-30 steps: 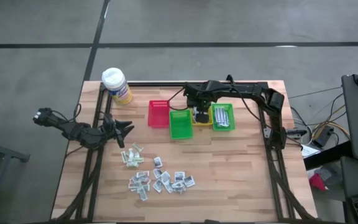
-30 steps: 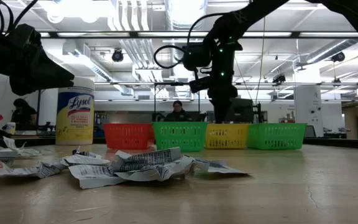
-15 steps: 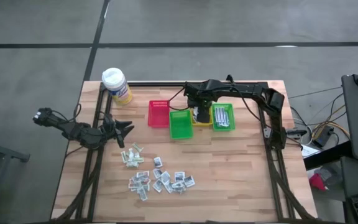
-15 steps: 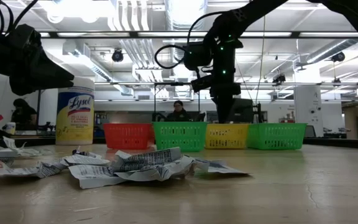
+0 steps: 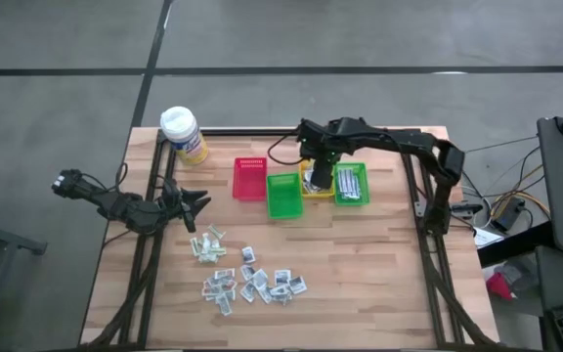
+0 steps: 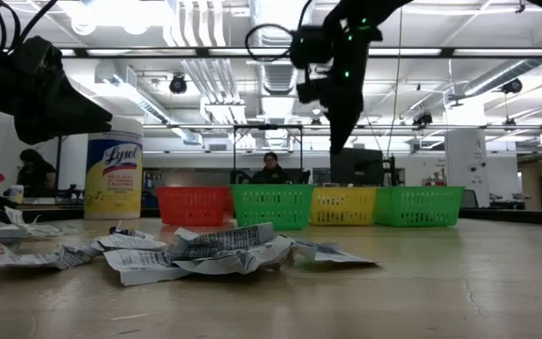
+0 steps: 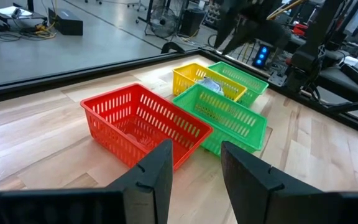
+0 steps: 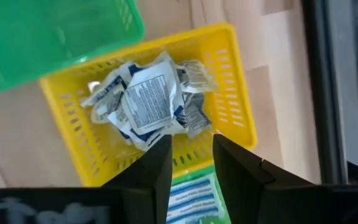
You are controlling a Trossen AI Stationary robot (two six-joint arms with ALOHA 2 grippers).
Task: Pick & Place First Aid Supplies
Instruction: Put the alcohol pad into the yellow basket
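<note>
Right arm is reaching across the bench's far side, its tool hanging above the yellow bin, fingers apart and gripping nothing. Left arm is waiting raised at the left edge, its tool pointing toward the bins, fingers apart and empty.

The right wrist view is showing crumpled packets lying inside the yellow bin, and what appear to be blue-striped strips in the green bin next to it; the high view shows the former partly, beside the tool. The low view is showing the right tool well clear of the bin rims, and loose packets on the near bench. The high view is placing that scatter near the middle front.

Compared with a second ago, the right tool is standing higher and its fingers have parted.
</note>
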